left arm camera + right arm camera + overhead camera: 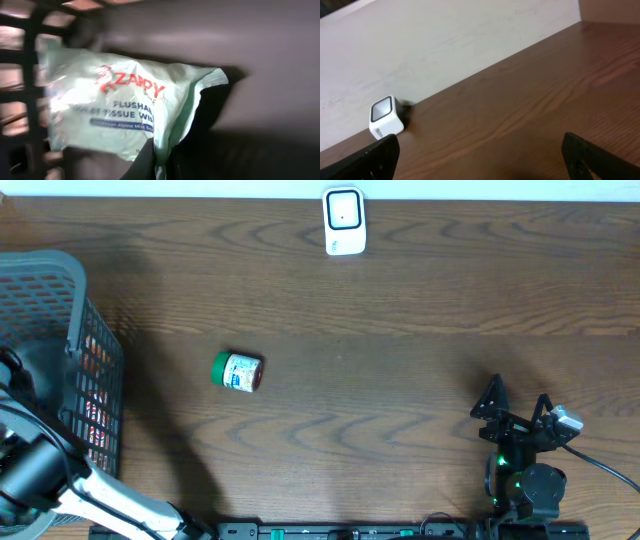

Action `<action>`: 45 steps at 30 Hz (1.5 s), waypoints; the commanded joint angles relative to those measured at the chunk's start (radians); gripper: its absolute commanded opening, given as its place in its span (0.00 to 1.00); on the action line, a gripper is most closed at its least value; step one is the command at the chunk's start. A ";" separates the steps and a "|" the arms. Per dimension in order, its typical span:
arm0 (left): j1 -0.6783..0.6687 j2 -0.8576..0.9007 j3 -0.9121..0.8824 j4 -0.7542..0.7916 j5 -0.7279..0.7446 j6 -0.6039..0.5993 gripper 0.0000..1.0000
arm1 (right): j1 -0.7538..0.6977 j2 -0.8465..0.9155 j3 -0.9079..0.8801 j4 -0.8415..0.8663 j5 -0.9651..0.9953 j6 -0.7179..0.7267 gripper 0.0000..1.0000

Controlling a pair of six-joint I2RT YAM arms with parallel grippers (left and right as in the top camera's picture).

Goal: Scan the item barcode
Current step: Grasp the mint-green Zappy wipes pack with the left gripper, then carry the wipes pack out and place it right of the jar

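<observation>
Reaching into the basket (60, 290), the left fingers (142, 162) sit clamped on the wipes packet (125, 100), likely to carry it to the scanner (344, 220), while the right fingers (600, 157) stand apart above the bench (400, 380).

pale green wipes pack (125, 100), red logo, white scanner (344, 221) at far edge

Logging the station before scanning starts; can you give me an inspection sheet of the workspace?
Surface: brown wood-grain table, no spills seen.
Job's things: white box-shaped scanner at the far edge; pale green soft wipes packet inside the grey plastic basket.
Clutter: small green-lidded jar on its side, mid-table.
Grippers: left gripper shut on the packet; right gripper open, empty.
Cables: black cable by the right arm's base.
Surroundings: pale wall behind the table.
</observation>
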State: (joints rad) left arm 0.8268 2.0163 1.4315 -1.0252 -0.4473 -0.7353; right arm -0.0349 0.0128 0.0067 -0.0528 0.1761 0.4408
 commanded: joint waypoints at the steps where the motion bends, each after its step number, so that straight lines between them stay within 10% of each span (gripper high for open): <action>1: -0.056 -0.169 0.066 0.031 0.172 0.091 0.07 | 0.007 -0.003 -0.001 -0.003 0.006 0.007 0.99; 13: -0.210 -0.766 0.092 0.179 0.711 0.217 0.07 | 0.007 -0.003 -0.001 -0.003 0.006 0.007 0.99; 18: -0.487 -0.941 0.089 0.204 0.914 0.318 0.07 | 0.007 -0.003 -0.001 -0.003 0.006 0.007 0.99; 30: -1.406 -0.567 -0.033 0.208 0.354 0.369 0.07 | 0.007 -0.003 -0.001 -0.003 0.006 0.007 0.99; 35: -1.529 -0.306 -0.033 0.208 0.093 0.368 0.08 | 0.007 -0.003 -0.001 -0.003 0.006 0.007 0.99; 45: -1.588 -0.044 -0.033 0.215 0.102 0.288 0.14 | 0.007 -0.003 -0.001 -0.003 0.006 0.007 0.99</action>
State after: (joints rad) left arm -0.7418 1.9800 1.3907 -0.8097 -0.2989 -0.4213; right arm -0.0349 0.0128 0.0067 -0.0528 0.1761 0.4412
